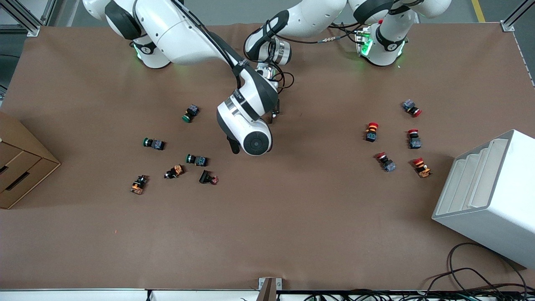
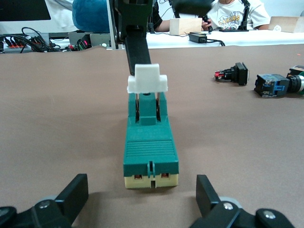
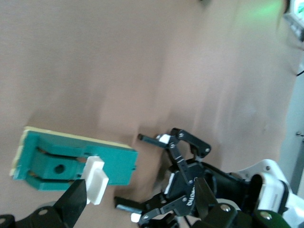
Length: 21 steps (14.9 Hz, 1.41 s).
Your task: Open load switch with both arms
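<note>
Load switch lies flat on the brown table about midway along it, between two scattered groups of push buttons. Its white piece stands raised at one end.

The left gripper sits low at the switch's cream-coloured end. Its fingers are spread wide and grasp nothing, with the switch lying apart from both. The right gripper is at the white end, also spread and unclenched. One finger is against the white piece and the other stands well clear.

Surroundings:
- Green- and orange-capped buttons lie toward the right arm's end of the table.
- Red-capped buttons lie toward the left arm's end.
- A cardboard box sits at the table edge on the right arm's end.
- A white stepped rack sits on the left arm's end.
- Loose cables trail at the edge nearest the front camera.

Obstruction: in the front view the right arm's wrist covers the switch entirely, so neither the switch nor the right fingers can be seen there.

View differences:
- The left wrist view shows the switch end-on, with the right finger upright just at the white piece. Two buttons lie off to one side.
- The right wrist view shows the switch from above, with the left gripper's spread fingers just beside its end.
</note>
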Each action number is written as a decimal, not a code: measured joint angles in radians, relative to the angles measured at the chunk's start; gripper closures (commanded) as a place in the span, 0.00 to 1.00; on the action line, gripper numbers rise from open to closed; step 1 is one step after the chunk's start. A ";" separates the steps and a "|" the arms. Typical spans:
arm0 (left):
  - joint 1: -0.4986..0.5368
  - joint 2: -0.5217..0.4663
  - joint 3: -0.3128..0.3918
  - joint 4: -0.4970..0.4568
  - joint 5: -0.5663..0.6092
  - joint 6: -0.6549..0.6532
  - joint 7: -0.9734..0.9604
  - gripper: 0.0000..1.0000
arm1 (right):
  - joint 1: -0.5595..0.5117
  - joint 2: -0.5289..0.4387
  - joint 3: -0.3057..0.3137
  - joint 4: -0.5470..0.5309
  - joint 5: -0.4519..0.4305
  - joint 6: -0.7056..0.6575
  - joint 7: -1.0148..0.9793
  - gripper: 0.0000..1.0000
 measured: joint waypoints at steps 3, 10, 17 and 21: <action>0.000 0.000 0.000 0.000 0.000 0.000 0.000 0.00 | 0.005 0.000 0.000 -0.001 0.000 -0.042 0.000 0.00; 0.000 0.000 0.000 0.000 0.000 -0.001 0.000 0.00 | 0.037 0.004 0.001 -0.039 0.000 0.014 0.000 0.00; 0.000 0.000 0.000 0.000 0.000 -0.001 0.000 0.00 | 0.041 0.004 -0.003 -0.053 -0.001 0.034 0.000 0.00; 0.000 0.001 0.000 0.011 0.000 -0.001 0.000 0.00 | 0.031 -0.010 -0.016 -0.025 -0.027 0.034 -0.022 0.00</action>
